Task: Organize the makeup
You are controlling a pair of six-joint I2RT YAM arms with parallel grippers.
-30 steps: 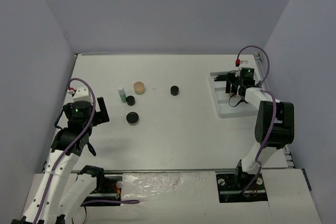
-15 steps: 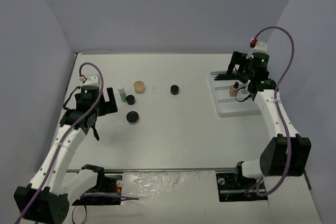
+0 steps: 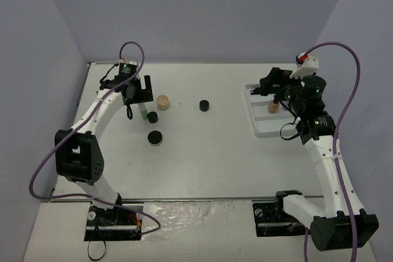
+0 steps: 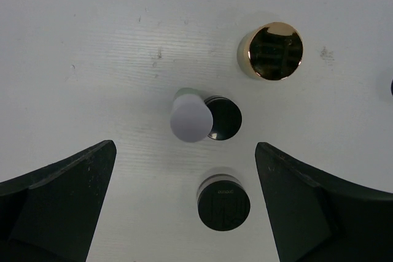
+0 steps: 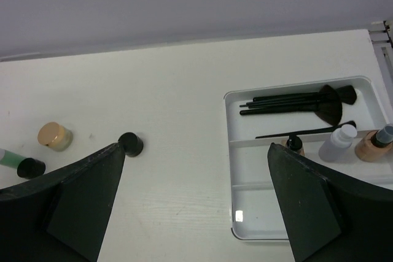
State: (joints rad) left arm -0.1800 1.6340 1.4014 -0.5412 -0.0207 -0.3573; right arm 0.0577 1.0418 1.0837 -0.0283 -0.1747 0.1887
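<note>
**Lining Up on the Green Bottle**

At the left: hovering over the loose cluster with the left gripper point(image 4: 185, 151) spread wide and holding nothing. Straight below, between the fingers, the green bottle point(image 4: 191, 121), upright under its pale cap and touching a small black jar point(image 4: 225, 118) on one side. Nearer the wrist, a larger black jar point(image 4: 223, 204); farther off, the tan jar point(image 4: 273, 51) with its gold lid. Best to descend centred on the pale cap, turn the wrist so neither finger lands on the small jar, close low on the body rather than the cap, then lift vertically to spare the neighbour.

Mid-table: a lone black jar point(image 3: 204, 105), well apart from the rest.

At the right: raised above the white tray point(image 5: 245, 182) with the right gripper point(image 5: 195, 151) fully parted and empty. Inside, black brushes point(image 5: 295, 99) in the far compartment; a dark-capped tan bottle point(image 5: 295, 145), a grey bottle point(image 5: 339, 142) and another tan bottle point(image 5: 374, 145) in the middle one.

Since a second ago: swung the left arm from the near-left edge up over the cluster; lifted the right wrist off the tray and opened wide, leaving the dark-capped tan bottle standing there.
</note>
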